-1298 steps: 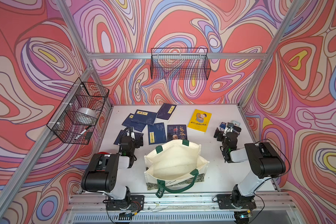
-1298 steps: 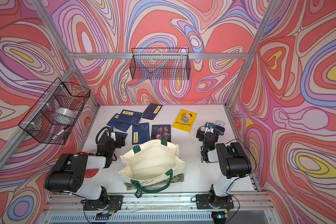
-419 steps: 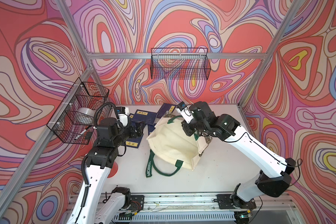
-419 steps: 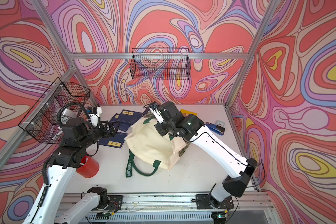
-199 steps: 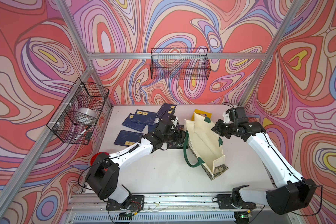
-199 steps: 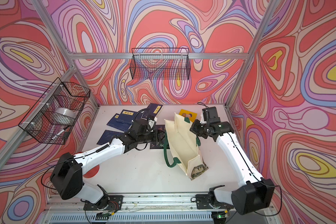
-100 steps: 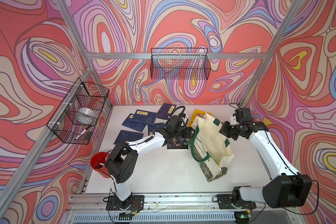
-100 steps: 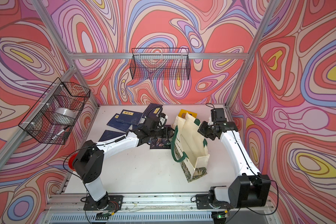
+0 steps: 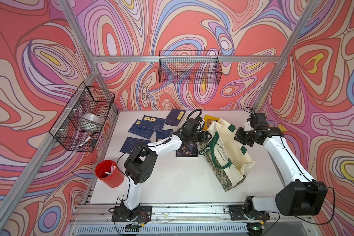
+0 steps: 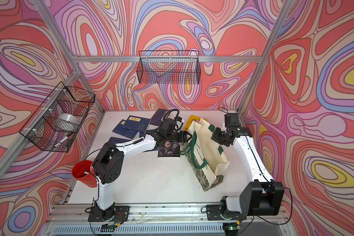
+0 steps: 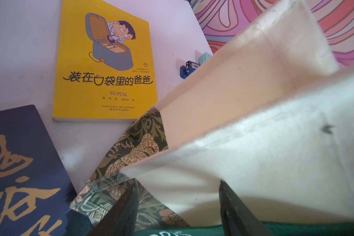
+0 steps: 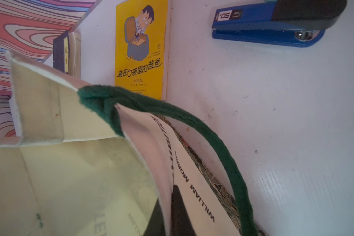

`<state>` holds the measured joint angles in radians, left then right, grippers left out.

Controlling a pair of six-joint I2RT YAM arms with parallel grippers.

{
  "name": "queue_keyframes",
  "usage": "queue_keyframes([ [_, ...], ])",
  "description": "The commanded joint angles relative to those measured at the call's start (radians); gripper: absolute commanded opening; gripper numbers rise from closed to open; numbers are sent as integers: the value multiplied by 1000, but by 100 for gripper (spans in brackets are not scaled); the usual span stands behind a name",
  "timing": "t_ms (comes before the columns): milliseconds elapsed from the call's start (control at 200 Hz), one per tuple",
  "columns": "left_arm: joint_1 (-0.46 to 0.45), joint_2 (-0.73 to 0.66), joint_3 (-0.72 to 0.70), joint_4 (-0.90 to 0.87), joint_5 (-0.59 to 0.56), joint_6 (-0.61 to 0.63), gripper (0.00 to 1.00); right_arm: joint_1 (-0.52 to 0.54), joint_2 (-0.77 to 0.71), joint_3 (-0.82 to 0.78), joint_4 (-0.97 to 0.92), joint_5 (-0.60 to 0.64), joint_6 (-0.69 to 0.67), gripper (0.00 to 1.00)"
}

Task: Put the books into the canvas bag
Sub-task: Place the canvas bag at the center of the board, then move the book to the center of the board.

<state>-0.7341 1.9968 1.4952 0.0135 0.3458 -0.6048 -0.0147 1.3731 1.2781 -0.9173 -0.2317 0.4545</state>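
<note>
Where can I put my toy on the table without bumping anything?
The bare front of the table, between the left arm and the canvas bag, is free. The back is crowded with books and a stapler.

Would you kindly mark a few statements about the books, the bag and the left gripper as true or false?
1. The yellow book lies on the table, outside the canvas bag. True.
2. The stapler is inside the canvas bag. False: it lies on the table, outside it.
3. The left gripper has its jaws shut. False: they stand open at the canvas bag's edge.
4. The side wire basket holds a roll of tape. True.
</note>
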Motion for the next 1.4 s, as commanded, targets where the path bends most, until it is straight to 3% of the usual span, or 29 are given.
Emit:
queue_keyframes([
  [0,0,-55,-32,-37,-45,31,67,-4,7,64,49,-70,-58,43],
  [110,30,-141,-108,-31,-72,46,69,-4,-18,129,20,-42,-88,57],
  [351,101,-287,-118,-201,-124,160,75,47,-20,315,-60,64,-105,57],
  [551,198,-338,-144,-270,-165,179,75,398,98,484,-34,360,-96,56],
  [721,223,-213,-122,-343,-183,208,58,637,308,575,-7,507,-63,55],
  [826,223,-116,-119,-362,-186,203,49,702,384,546,43,512,3,53],
  [1032,223,-53,-235,-285,-191,145,47,717,443,293,192,439,161,37],
  [1137,223,-63,-295,-229,-178,104,46,717,486,214,230,446,193,35],
  [1397,232,-134,-430,-149,-138,-15,51,704,634,189,267,448,244,57],
])
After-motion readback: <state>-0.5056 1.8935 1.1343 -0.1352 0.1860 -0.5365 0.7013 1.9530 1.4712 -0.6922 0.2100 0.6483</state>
